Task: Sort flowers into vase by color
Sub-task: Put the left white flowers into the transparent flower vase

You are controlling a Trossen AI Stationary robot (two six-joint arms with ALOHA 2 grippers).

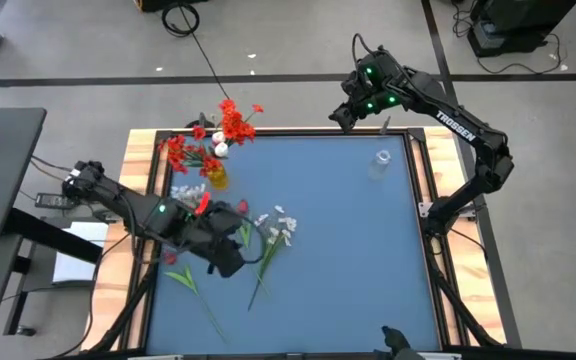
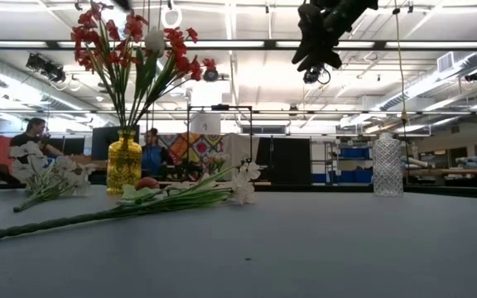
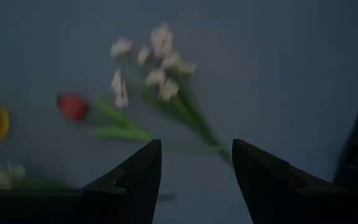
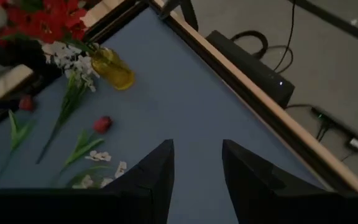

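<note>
The left gripper (image 3: 196, 163) hovers, jaws spread and empty, above loose flowers on the blue surface (image 1: 348, 250): a white-bloomed stem (image 3: 166, 81) and a red tulip (image 3: 73, 106). Red blooms already fill the yellow vase (image 1: 217, 176); the clear vase (image 1: 381, 162) stands empty. A pick appears in hand: next, descend and pinch one stem. The right gripper (image 4: 196, 163) waits high, jaws apart.
</note>
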